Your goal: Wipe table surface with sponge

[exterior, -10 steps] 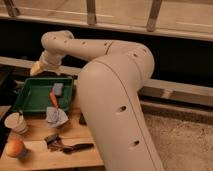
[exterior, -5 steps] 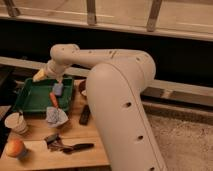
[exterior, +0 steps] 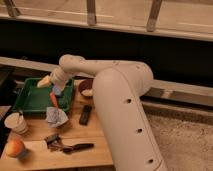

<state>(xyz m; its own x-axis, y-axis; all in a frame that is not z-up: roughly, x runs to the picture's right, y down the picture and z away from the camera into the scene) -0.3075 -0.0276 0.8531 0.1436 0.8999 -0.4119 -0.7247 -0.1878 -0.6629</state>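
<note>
My gripper (exterior: 45,81) is at the end of the white arm (exterior: 115,100), over the back edge of the green tray (exterior: 27,102) at the left of the wooden table (exterior: 95,150). Its tip looks pale yellow. A small blue block (exterior: 57,90), possibly the sponge, lies in the tray just right of and below the gripper, next to an orange object (exterior: 53,99). I cannot tell whether the gripper touches anything.
A dark bowl (exterior: 86,89) stands right of the tray. A crumpled blue-white bag (exterior: 56,116), a black remote-like bar (exterior: 85,114), a paper cup (exterior: 16,122), an orange fruit (exterior: 15,148) and a black-handled tool (exterior: 70,147) lie on the table. A dark wall is behind.
The gripper has come straight down over the tray's back edge. The arm's bulk has shifted right.
</note>
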